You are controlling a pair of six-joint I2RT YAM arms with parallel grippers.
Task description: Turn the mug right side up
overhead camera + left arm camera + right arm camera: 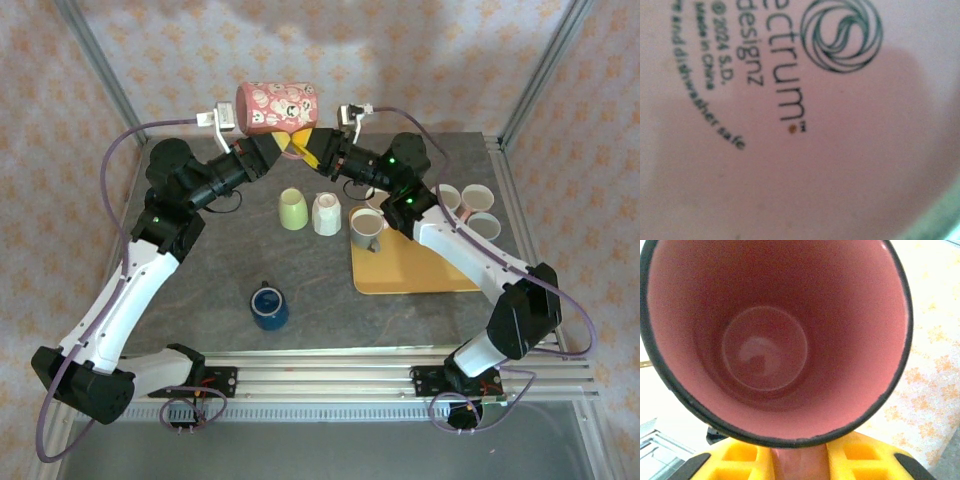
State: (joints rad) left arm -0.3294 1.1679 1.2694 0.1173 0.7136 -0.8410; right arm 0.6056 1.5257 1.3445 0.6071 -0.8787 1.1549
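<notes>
we see the left gripper [288, 146] closed tight under the pink mug [275, 108], up in the air at the far side of the table [230, 270]. its exact hold is hidden beneath the mug, but its wrist camera sits right against the mug's flat base [815, 165], where printed lettering and a swirl logo fill the picture.

the right gripper [312, 150] meets it from the right side. in its own wrist view the gripper [800, 462] has its yellow fingers [740, 460] drawn in close on either side of a pink part of the mug, pressed against it as far as we can tell. above them we look straight into the mug's open mouth [775, 340], pink inside with a dark rim.

so the mug lies on its side, base to the left and mouth to the right, lifted clear of the table between the two grippers.

below it on the table, a green cup [293, 210] and a white cup [327, 214] stand just beside each other, both mouth down. to their right a grey mug [366, 228] sits at the far left corner of a yellow tray [415, 272]. three pale cups [478, 198] stand at the far right, just beyond the tray. a blue mug [269, 306] stands upright by itself nearer to us, well apart from the rest.
</notes>
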